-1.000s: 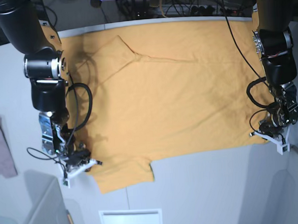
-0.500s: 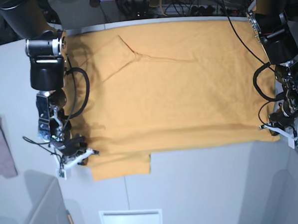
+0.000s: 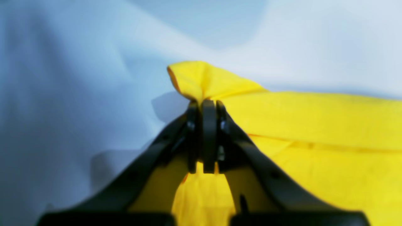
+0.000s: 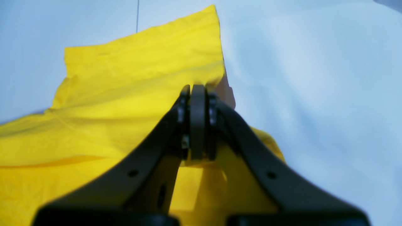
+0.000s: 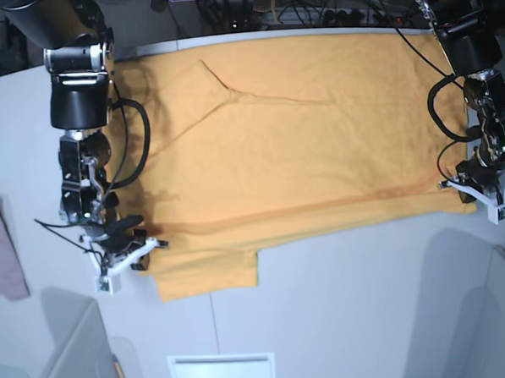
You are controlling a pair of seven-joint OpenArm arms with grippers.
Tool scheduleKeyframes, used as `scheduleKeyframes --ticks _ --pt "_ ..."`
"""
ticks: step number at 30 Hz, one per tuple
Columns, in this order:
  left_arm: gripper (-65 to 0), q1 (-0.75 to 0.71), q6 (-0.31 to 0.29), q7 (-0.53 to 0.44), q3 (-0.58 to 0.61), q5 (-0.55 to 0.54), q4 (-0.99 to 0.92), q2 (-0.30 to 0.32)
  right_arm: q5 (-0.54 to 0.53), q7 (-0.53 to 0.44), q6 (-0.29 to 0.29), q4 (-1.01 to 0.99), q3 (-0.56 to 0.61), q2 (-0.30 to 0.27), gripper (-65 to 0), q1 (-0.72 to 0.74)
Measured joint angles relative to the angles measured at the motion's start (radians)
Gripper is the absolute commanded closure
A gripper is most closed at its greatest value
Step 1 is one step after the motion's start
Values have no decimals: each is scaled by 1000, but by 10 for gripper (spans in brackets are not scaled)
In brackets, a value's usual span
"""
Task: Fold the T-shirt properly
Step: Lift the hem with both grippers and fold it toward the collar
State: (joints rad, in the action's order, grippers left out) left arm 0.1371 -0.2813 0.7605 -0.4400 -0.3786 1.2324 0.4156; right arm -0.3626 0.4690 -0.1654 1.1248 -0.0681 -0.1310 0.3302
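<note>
The orange-yellow T-shirt [image 5: 301, 144] lies spread wide across the white table [image 5: 352, 302], with a sleeve flap [image 5: 208, 276] sticking out toward the front. My right gripper [image 5: 130, 251], at the base view's left, is shut on the shirt's front left edge. In the right wrist view its closed tips [image 4: 196, 89] pinch the yellow cloth [image 4: 125, 94]. My left gripper [image 5: 480, 196], at the base view's right, is shut on the front right corner. Up close the corner [image 3: 201, 78] bunches above the closed tips [image 3: 203, 105].
A small pinkish cloth [image 5: 1, 249] hangs at the left edge of the table. Cables and equipment [image 5: 311, 12] run behind the far edge. A slot [image 5: 221, 368] sits in the front panel below the table.
Both grippers have moved toward the far side with the shirt's front edge, the left one also outward. A crease now runs across the shirt near the front.
</note>
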Motion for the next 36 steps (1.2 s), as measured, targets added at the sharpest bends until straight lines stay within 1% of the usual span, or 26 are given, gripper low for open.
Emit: scheduleKeyframes --ticks 3,5,6,8,10,14,18,20,23,25,28,34,36 --pt "0 -39 0 0 0 0 42 -2 0 64 0 14 0 0 0 -17" --pt "0 -66 0 1 0 -2 76 -3 2 90 0 26 -11 3 0 -28" --pt "0 -77 0 16 1 -3 96 -3 0 97 0 45 -37 6 0 -39" --pt "0 -92 0 82 -2 -6 139 -2 -3 103 -3 90 -86 11 0 -61" --pt "0 -98 0 100 -2 -3 167 -2 2 151 -3 117 -101 4 0 -65" --pt "0 -137 0 92 -2 -10 183 -2 -2 215 -3 200 -105 6 0 -108" --pt "0 -169 -1 103 -2 -4 179 -3 1 230 -3 286 -105 10 0 -176" --pt "0 -181 -5 100 -35 -12 187 -9 2 280 -3 320 -108 5 0 -191" --pt "0 -240 -3 101 -92 -12 259 -7 -11 327 -8 375 -171 19 0 -212" --pt "0 -280 -5 101 -90 -8 304 -1 -11 351 -10 399 -203 29 0 -233" --pt "0 -320 -6 98 -86 -13 343 -14 -2 389 -8 441 -214 33 0 -285" --pt "0 -386 -4 100 -95 -11 379 -33 -5 423 -8 540 -223 39 0 -351" --pt "0 -402 -4 99 -96 -11 385 -35 -9 461 -8 587 -253 51 0 -373"
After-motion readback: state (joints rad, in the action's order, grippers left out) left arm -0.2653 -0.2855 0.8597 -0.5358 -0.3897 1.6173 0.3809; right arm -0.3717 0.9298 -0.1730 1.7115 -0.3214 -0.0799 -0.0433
